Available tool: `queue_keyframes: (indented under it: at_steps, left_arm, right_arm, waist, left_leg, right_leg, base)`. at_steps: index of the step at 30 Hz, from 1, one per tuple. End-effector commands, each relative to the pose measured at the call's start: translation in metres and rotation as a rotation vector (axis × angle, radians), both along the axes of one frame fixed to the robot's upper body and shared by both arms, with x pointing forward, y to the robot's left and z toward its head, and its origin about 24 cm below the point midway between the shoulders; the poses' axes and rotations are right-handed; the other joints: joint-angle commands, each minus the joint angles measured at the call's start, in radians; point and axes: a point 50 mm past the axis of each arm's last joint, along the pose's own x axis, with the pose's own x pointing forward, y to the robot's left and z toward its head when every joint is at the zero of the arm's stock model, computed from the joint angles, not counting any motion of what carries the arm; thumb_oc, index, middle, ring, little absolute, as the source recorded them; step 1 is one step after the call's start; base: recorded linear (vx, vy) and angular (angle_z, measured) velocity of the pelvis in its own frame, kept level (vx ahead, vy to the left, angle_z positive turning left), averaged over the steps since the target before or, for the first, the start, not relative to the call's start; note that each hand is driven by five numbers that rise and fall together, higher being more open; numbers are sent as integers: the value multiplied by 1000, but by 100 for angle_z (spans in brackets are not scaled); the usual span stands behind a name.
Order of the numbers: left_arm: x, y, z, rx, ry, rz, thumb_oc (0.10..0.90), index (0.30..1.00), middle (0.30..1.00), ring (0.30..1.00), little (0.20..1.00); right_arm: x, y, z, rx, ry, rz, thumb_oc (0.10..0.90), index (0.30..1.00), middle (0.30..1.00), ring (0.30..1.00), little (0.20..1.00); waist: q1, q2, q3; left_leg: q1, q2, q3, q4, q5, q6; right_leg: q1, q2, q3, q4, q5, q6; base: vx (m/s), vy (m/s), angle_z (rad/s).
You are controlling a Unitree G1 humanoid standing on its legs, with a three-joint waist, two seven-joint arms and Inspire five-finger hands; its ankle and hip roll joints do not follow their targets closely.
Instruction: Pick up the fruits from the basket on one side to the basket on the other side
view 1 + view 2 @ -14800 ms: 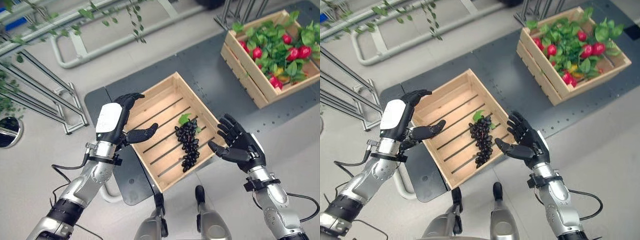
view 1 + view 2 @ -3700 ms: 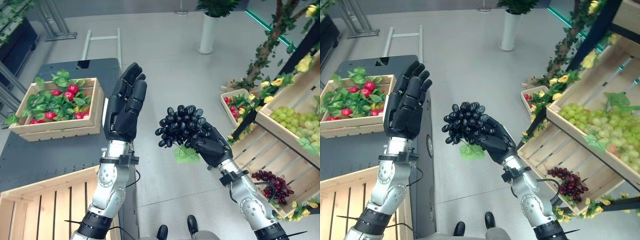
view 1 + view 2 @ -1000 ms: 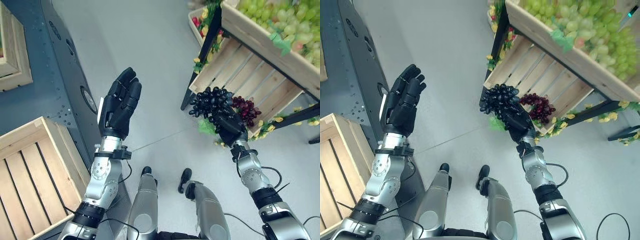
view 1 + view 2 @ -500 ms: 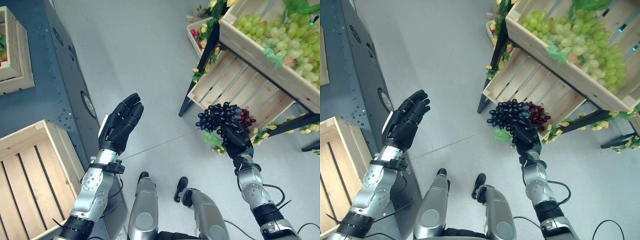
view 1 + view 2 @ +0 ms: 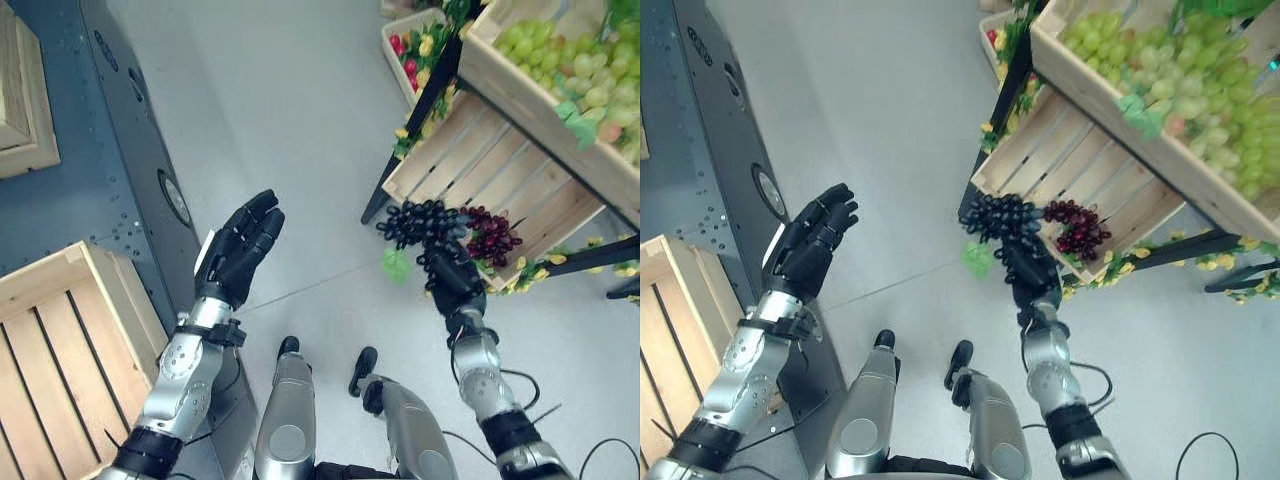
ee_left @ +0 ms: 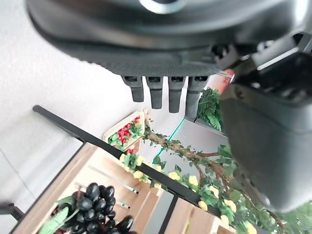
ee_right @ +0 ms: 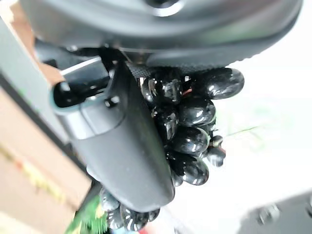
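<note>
Right hand (image 5: 452, 272): raised right of centre, your fingers wrapped round the black grapes (image 5: 420, 221), at the front edge of the lower crate (image 5: 470, 165).
Left hand (image 5: 238, 250): lifted left of centre, fingers straight, holding nothing.

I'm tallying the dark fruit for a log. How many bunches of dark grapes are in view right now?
2. A black bunch is held in the right hand at the lower crate's front edge; a dark red bunch lies inside that crate. Others may be hidden.
</note>
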Motion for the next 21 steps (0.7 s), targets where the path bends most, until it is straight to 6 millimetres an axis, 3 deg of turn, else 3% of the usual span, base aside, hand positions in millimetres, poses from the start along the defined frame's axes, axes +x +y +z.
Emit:
queue_keyframes:
  at_steps: [1,7,15,18,21]
  left_arm:
    - [-21,-11,37,-9,-286,-69,800,900,900,900,900]
    - [-37,-11,24,-22,-235,-68,800,900,900,900,900]
    - [-29,-19,34,-22,-263,-101,800,900,900,900,900]
    - [-28,-23,37,-6,-273,-114,800,900,900,900,900]
    - [-28,-26,37,2,-278,-106,800,900,900,900,900]
  right_arm:
    - [-12,2,46,-46,-314,129,400,300,300,300,300]
    - [-38,0,23,-8,-221,178,400,300,300,300,300]
    - [-27,-6,18,80,-214,141,400,300,300,300,300]
    - [-26,-6,17,110,-223,134,400,300,300,300,300]
    - [-26,-2,18,127,-234,144,400,300,300,300,300]
  waist:
    - [-34,-11,-154]
    - [-53,-17,-210]
    - [-47,-58,-203]
    - [-52,-57,-208]
    - [-55,-51,-217]
  left_leg:
    - [-14,-80,50,-135,159,22]
    - [93,-83,40,-231,183,32]
    - [113,-102,50,-262,145,95]
    - [141,-109,48,-310,146,121]
    - [157,-116,42,-342,150,127]
  right_leg:
    - [104,-20,-4,-49,40,63]
    - [182,-53,25,-125,61,86]
    - [209,-104,27,-154,87,145]
    - [181,-121,41,-111,120,164]
    - [157,-129,43,-66,156,160]
  base:
    - [195,188,-17]
    - [107,210,-11]
    - [-129,187,-2]
    - [-96,203,7]
    - [-91,205,5]
